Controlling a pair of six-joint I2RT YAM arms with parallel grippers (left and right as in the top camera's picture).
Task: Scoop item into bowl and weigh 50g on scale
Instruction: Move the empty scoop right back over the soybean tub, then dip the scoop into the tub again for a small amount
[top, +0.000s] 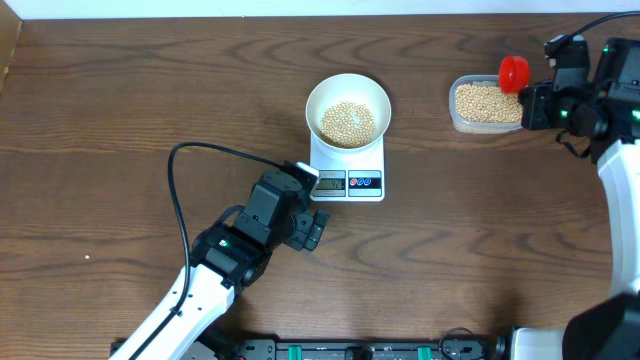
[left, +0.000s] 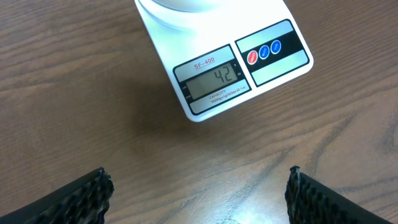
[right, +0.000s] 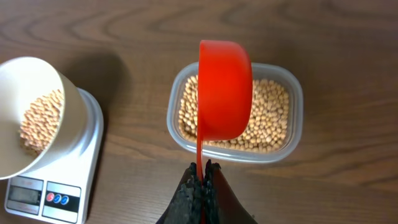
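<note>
The white bowl (top: 347, 105) holds pale tan beans (top: 347, 123) and stands on the white scale (top: 348, 176). In the left wrist view the scale's display (left: 214, 81) reads 42. My left gripper (top: 318, 227) is open and empty over bare wood just in front of the scale, its fingers wide apart (left: 199, 196). My right gripper (top: 533, 105) is shut on the handle of a red scoop (right: 224, 88), held above the clear tub of beans (right: 273, 112) at the right. The bowl also shows in the right wrist view (right: 28, 118).
The clear tub (top: 485, 104) sits at the back right, about a bowl's width from the scale. A black cable (top: 180, 190) loops over the table left of my left arm. The scale's red and blue buttons (left: 263, 51) face the front.
</note>
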